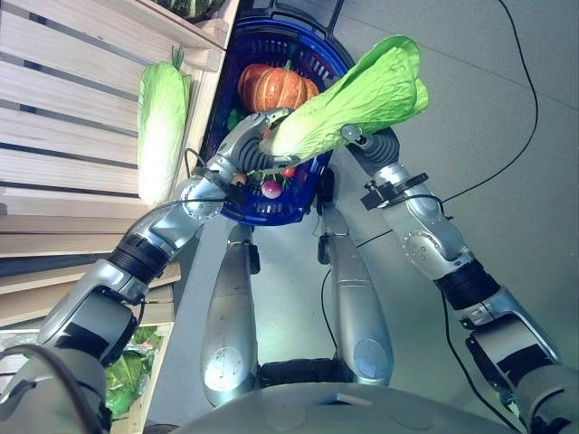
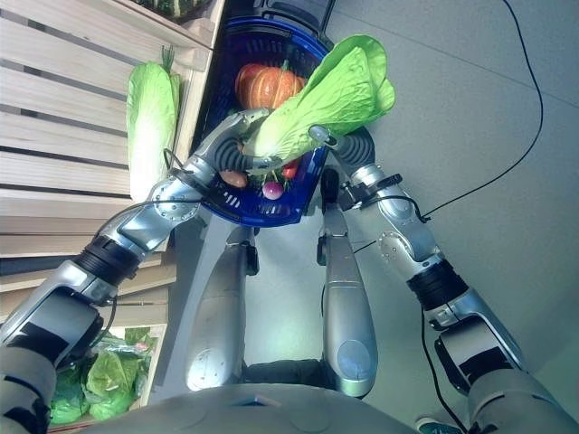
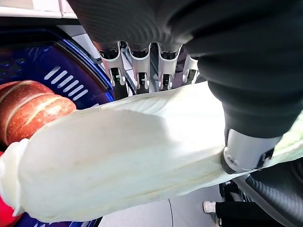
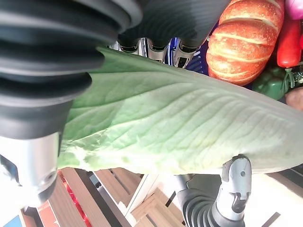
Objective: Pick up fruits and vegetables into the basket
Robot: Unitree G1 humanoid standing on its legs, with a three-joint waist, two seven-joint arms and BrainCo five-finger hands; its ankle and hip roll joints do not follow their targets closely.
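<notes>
A long napa cabbage [image 1: 362, 95] with a white stem and green leaves hangs tilted over the right rim of the blue basket [image 1: 271, 215]. My left hand [image 1: 242, 149] is shut on its white stem end [image 3: 132, 156], the thumb [image 3: 244, 146] on one side and the fingers [image 3: 137, 71] on the other. My right hand [image 1: 375, 145] is still open around the leafy end [image 4: 180, 127]. Inside the basket lie an orange pumpkin [image 1: 271, 88], a small purple round vegetable [image 1: 270, 189] and a red piece [image 4: 289, 42].
A second napa cabbage [image 1: 163, 127] lies on the slatted wooden shelf [image 1: 63, 108] left of the basket. Leafy greens [image 1: 127, 371] fill a crate at the lower left. Grey floor [image 1: 488, 81] spreads to the right.
</notes>
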